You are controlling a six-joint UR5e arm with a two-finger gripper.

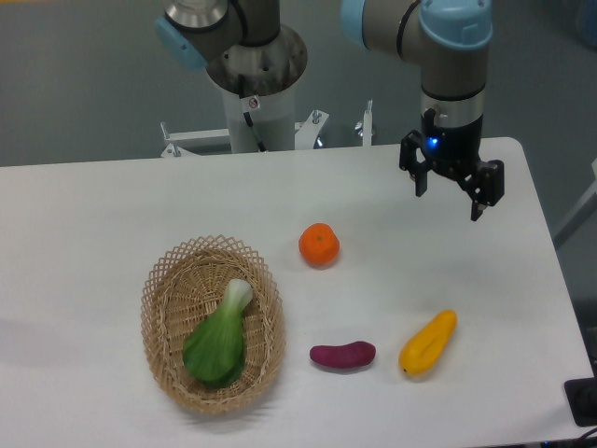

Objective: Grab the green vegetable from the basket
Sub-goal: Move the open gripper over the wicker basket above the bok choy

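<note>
The green vegetable [219, 336] lies inside the basket [168, 289] at the front left of the white table, dark leaves toward the front and pale stalk pointing to the back. My gripper [450, 198] hangs above the table's back right, far from the basket. Its fingers are spread open with nothing between them.
An orange fruit [319, 245] sits on the table right of the basket. A purple sweet-potato piece [342, 355] and a yellow elongated fruit [428, 343] lie near the front right. The robot's base column [256, 93] stands behind the table's back edge.
</note>
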